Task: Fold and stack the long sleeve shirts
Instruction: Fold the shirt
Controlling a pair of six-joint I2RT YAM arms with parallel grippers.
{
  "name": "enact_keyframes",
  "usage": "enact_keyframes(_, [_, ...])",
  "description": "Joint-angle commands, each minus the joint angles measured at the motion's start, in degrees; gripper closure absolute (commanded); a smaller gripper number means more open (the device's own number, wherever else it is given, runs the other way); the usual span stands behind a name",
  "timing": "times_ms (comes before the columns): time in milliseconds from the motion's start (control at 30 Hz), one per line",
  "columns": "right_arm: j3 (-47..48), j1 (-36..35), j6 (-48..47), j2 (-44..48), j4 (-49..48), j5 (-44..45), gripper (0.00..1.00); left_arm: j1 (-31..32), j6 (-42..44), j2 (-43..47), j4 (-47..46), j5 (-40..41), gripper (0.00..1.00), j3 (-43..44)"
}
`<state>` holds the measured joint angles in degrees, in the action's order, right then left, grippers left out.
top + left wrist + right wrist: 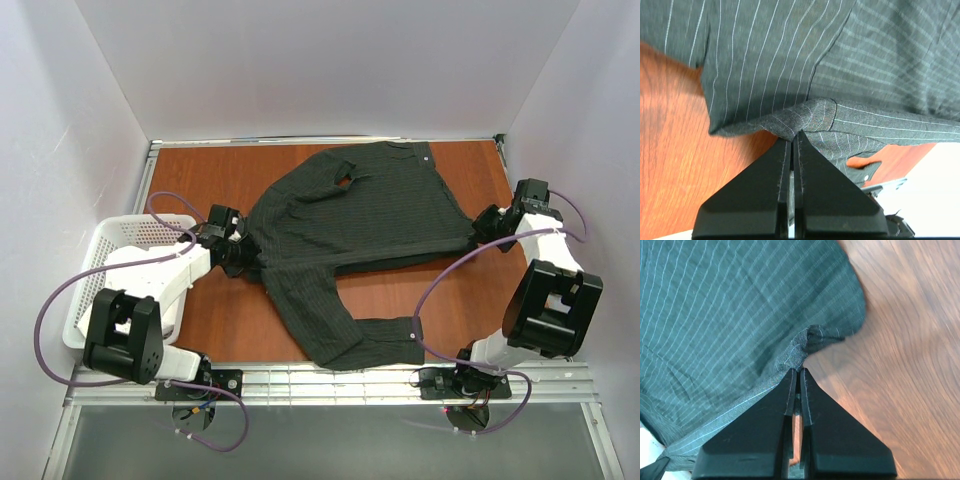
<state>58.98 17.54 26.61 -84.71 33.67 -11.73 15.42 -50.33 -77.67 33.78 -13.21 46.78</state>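
The long sleeve shirt (360, 225) trails one sleeve to the lower centre of the table (235, 320). At left, a white basket (95, 262) sits under the left arm, its inside mostly hidden. The left gripper (794, 136) and right gripper (797, 371) each pinch a shirt edge, jaws closed tight. The shirt's body spreads toward upper centre.

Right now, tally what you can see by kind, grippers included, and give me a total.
long sleeve shirt, dark with pinstripes: 1
white basket: 1
grippers: 2, the left gripper and the right gripper, each shut on the shirt's edge
Total: 4
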Motion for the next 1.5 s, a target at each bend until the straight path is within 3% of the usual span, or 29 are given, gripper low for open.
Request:
enact_keyframes(0, [4.29,-0.22,-0.42,-3.96,-2.38,1.70,0.98,-0.74,-0.30,-2.21,-1.78,3.37,1.00,2.17])
enact_keyframes(333, [9.91,-0.49,-0.95,-15.04,-3.35,3.73,0.95,-1.44,-0.12,-9.16,-4.51,4.34,0.99,4.89])
enact_keyframes(533, [13.70,-1.28,-3.66,-15.67,-3.35,3.20,0.64,-1.45,1.11,-11.71,-4.78,5.30,0.92,8.31])
enact_keyframes(567, [14.84,-1.19,-4.11,-15.40,-3.26,3.90,0.55,-1.53,1.11,-12.41,-4.86,5.22,0.87,8.76])
enact_keyframes(667, [16.69,-1.28,-6.04,-13.12,-2.12,4.52,0.48,-1.53,1.46,-12.51,-5.13,3.81,0.78,10.87])
enact_keyframes(867, [10.03,-3.74,-7.54,-4.08,-1.06,5.58,0.47,-1.53,2.51,-10.84,-5.75,2.49,0.56,14.03])
enact_keyframes(1033, [-0.96,-5.05,-7.19,2.95,-1.85,3.73,0.45,-1.53,4.44,-6.45,-5.13,3.62,0.23,14.30])
enact_keyframes(1100, [-2.81,-7.51,-7.45,4.19,-2.03,3.55,0.44,-1.53,5.32,-4.08,-4.26,5.55,0.19,14.47])
enact_keyframes(1267, [-6.68,-15.50,-7.36,7.71,-2.12,2.41,0.43,-1.53,5.24,-0.12,-3.89,5.30,0.23,10.79])
enact_keyframes(1467, [-9.59,-16.66,-5.60,9.56,-4.58,2.50,0.48,-1.62,4.89,-0.46,-6.36,2.49,0.29,4.37])
